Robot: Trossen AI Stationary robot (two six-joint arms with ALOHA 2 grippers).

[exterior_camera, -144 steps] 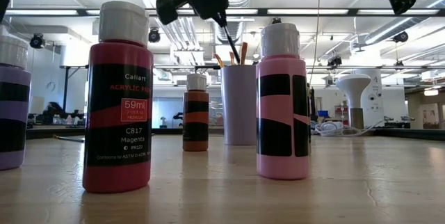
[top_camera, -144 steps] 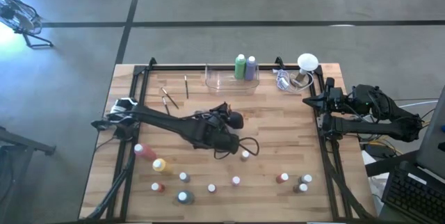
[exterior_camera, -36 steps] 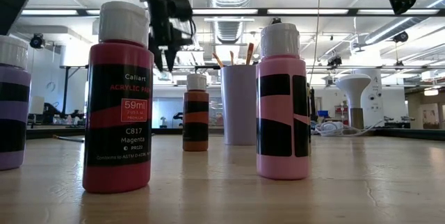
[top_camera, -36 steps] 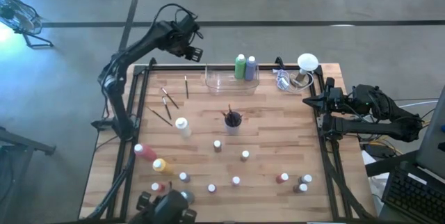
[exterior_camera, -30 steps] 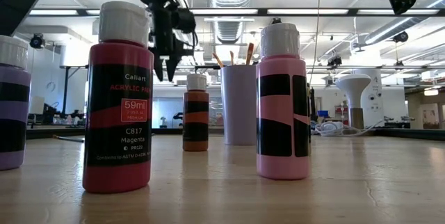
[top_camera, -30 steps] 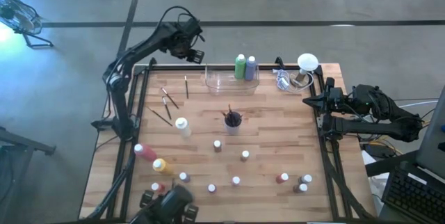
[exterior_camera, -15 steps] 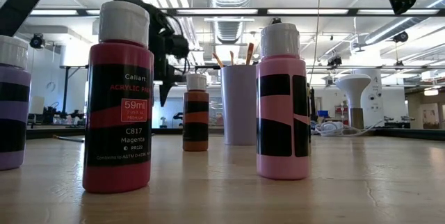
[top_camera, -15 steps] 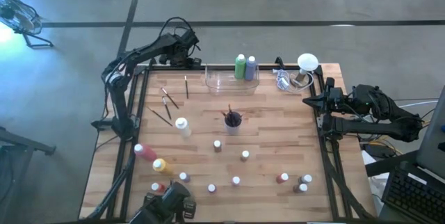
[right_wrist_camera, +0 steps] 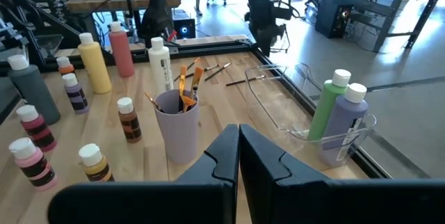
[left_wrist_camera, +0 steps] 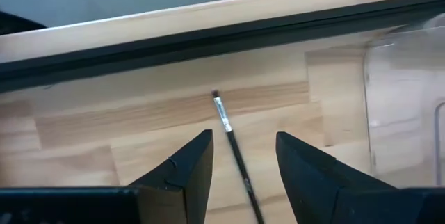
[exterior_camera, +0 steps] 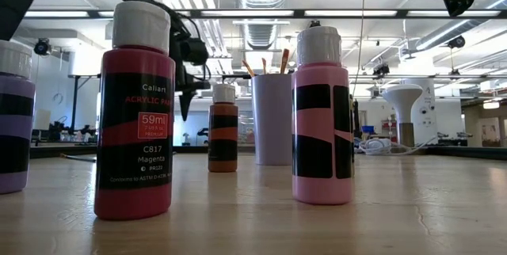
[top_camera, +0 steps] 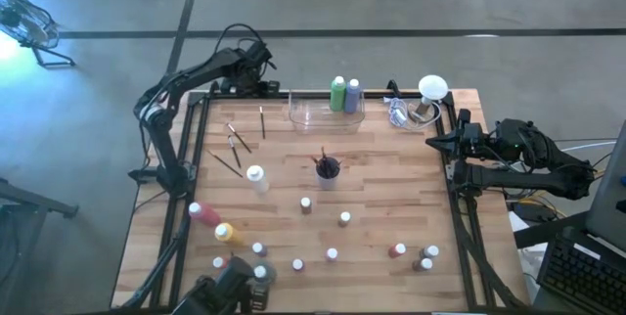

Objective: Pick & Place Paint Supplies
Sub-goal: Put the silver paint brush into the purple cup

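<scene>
A thin dark-handled paintbrush lies flat on the wood near the table's far left corner. My left gripper hangs open just above it, pointing steeply down, one finger on each side of the brush's tip end without touching it; in the low view its fingers show partly behind the magenta bottle. Three more brushes lie on the table nearby. My right gripper is shut on nothing, parked at the table's right edge.
A lilac cup holds brushes at mid-table. A clear tray at the far edge holds a green and a purple bottle. Tall white, pink and yellow bottles stand at the left. Several small bottles dot the near half. A dark shape covers the near left edge.
My left gripper has come down from above the far left rail toward the table, stopping over the paintbrush near the far left corner, and has turned nearly halfway round. Its fingers have opened partway.
</scene>
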